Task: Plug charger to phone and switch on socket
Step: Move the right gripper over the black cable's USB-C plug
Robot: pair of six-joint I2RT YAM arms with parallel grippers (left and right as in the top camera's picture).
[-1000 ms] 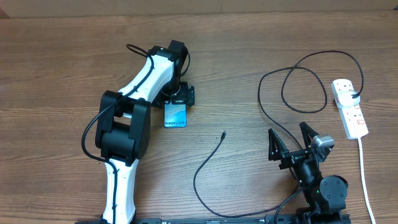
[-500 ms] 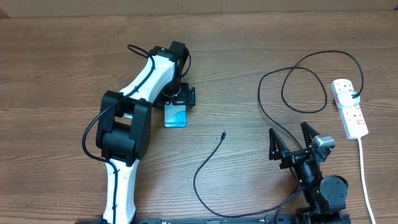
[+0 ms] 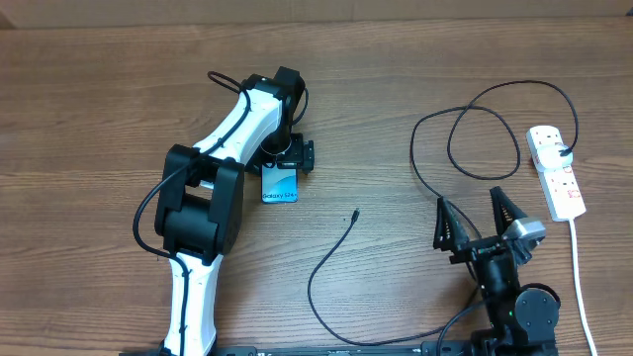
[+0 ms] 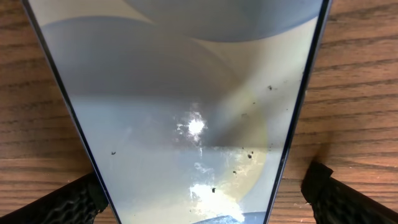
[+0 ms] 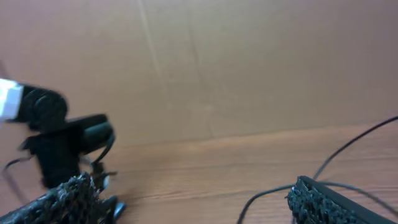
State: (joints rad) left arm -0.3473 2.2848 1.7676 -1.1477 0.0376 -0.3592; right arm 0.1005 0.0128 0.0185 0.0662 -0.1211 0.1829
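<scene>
Left jaws: parted, one ridged pad on each side of the phone, closed on nothing; whether either pad touches the rim cannot be told. Phone lies flat on the tabletop, Galaxy end toward the robot. Right jaws: spread wide, empty, near the front edge. Charger loops across the right half; its plug tip lies free, right of the phone, well apart. Socket at far right.

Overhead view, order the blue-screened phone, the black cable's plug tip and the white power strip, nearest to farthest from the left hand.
1. Flat blue-screened phone, directly at the left hand.
2. Black cable's plug tip, mid-table.
3. White power strip, far right.
</scene>
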